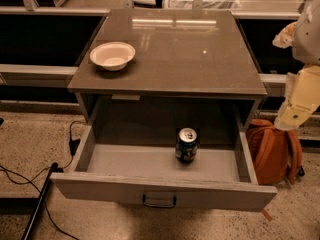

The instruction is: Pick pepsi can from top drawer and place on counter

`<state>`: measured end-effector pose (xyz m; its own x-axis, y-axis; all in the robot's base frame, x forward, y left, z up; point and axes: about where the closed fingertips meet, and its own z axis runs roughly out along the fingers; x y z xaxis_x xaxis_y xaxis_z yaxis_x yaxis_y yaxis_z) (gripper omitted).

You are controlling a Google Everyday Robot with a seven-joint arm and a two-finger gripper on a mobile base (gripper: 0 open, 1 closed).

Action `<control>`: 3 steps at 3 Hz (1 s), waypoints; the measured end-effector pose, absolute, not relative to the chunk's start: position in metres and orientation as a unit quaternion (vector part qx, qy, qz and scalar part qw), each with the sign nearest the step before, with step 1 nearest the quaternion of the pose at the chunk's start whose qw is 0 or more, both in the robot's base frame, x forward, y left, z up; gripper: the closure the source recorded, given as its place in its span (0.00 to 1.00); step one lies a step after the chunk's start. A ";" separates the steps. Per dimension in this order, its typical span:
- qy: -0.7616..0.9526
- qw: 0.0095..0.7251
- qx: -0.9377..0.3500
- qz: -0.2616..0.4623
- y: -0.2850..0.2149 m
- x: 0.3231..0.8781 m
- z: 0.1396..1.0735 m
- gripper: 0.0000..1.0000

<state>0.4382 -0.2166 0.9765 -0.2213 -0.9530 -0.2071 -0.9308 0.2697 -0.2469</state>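
The pepsi can (186,145) stands upright inside the open top drawer (125,161), right of its middle and toward the back. The drawer is pulled fully out, and its dark metal handle (159,201) shows on the front. The counter (175,49) is the glossy brown-grey top above the drawer. My gripper (291,118) hangs at the right edge of the view, beside the cabinet's right side. It is well above the drawer opening, well right of the can, and holds nothing.
A white bowl (113,55) sits on the counter's front-left part. An orange backpack (272,149) leans against the cabinet's right side on the floor, below my gripper. Black cables (30,184) and a dark pole lie on the speckled floor at the left.
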 end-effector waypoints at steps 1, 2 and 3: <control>0.781 0.160 -0.603 -0.035 -0.217 0.438 0.977 0.00; 0.778 0.180 -0.602 -0.013 -0.217 0.447 0.967 0.00; 0.774 0.222 -0.592 0.041 -0.213 0.461 0.927 0.00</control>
